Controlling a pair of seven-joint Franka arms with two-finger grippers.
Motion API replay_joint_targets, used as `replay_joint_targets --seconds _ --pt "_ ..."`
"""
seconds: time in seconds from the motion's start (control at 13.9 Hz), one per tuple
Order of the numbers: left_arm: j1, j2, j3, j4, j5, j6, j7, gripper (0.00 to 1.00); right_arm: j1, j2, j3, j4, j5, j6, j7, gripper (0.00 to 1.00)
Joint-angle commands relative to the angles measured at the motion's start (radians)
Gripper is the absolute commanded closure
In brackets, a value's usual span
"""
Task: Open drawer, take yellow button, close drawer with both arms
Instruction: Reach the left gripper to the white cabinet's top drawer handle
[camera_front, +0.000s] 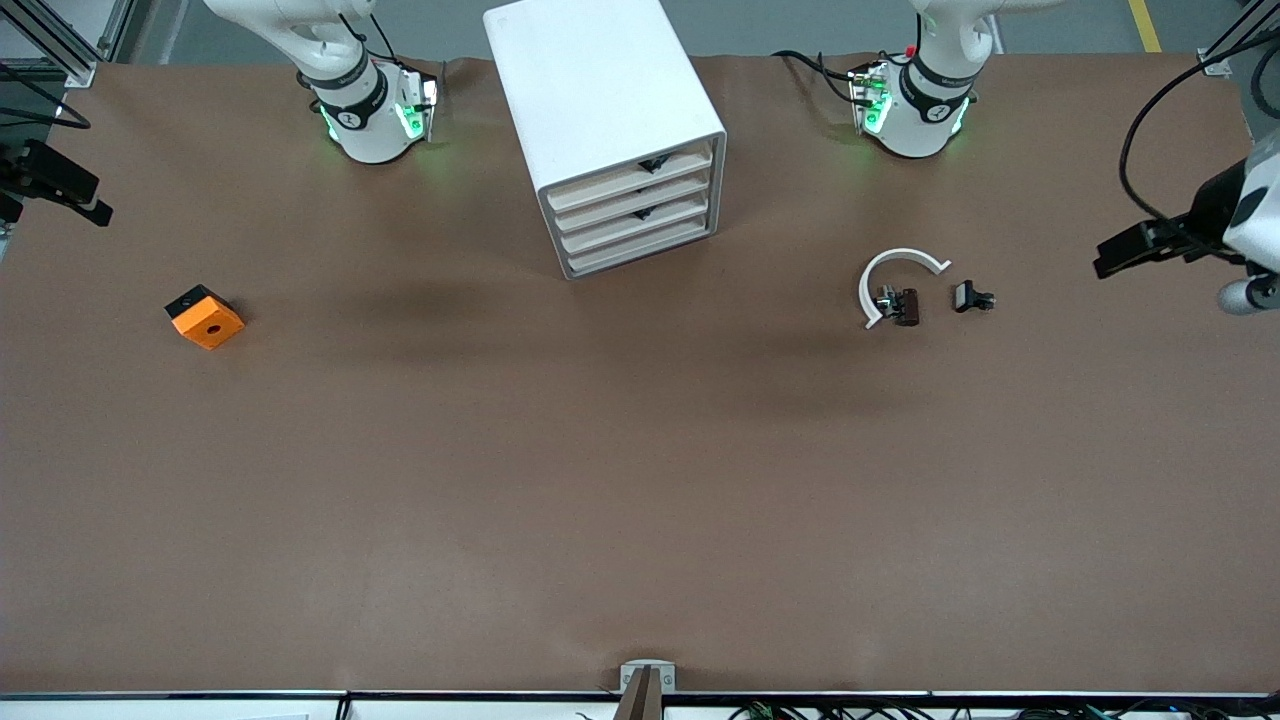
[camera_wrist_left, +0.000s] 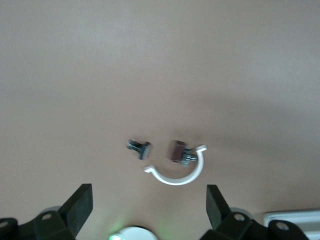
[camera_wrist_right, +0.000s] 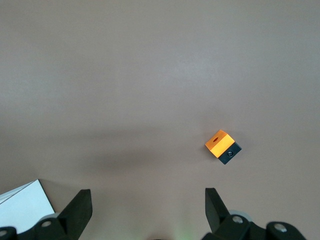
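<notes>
Between the arm bases, shut drawer (camera_front: 636, 180) fronts toward the front camera; left fingers (camera_wrist_left: 80, 207) and right fingers (camera_wrist_right: 80, 210) released.

You face a table (camera_front: 640, 480) covered in a matt brown sheet that looks like paper or thin fabric, smooth with faint creases. The cabinet (camera_front: 590, 90) on it looks like smooth white plastic with a slight sheen; its drawer fronts (camera_front: 635, 205) are a duller cream. The orange block (camera_front: 207, 318) looks like matt plastic with a black side. The curved ring (camera_front: 893, 270) is smooth white plastic. The small dark parts (camera_front: 905, 306) beside it appear to be dark plastic with shiny metal bits. The arms' shells (camera_front: 925, 100) are glossy white plastic, and the gripper fingers (camera_wrist_left: 77, 207) are matt black.
</notes>
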Motion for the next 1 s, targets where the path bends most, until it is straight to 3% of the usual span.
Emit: replay_joint_targets --seconds 0.0,0.14,0.29,0.5,0.79,0.93 --pt "-0.041 0.062 -0.013 0.034 -0.093 -0.026 -0.298 0.00 0.004 0.073 0.003 0.027 -0.002 -0.012 -0.004 0.00" --pt "-0.056 0.119 -0.018 0.038 -0.203 -0.025 -0.540 0.00 0.004 0.155 0.005 0.032 -0.002 -0.009 -0.014 0.00" --pt "-0.105 0.172 -0.020 0.041 -0.216 -0.025 -0.692 0.00 0.001 0.170 0.005 0.039 -0.003 0.001 -0.016 0.00" --pt "-0.181 0.272 -0.021 0.099 -0.223 -0.025 -0.967 0.00 -0.006 0.287 0.005 0.061 -0.005 0.005 -0.016 0.00" --pt "-0.233 0.366 -0.021 0.098 -0.353 -0.025 -1.470 0.00 -0.008 0.292 0.005 0.068 -0.008 0.001 -0.016 0.00" --pt "-0.259 0.419 -0.023 0.098 -0.445 -0.025 -1.599 0.00 -0.011 0.295 0.003 0.068 -0.008 0.004 -0.016 0.00"
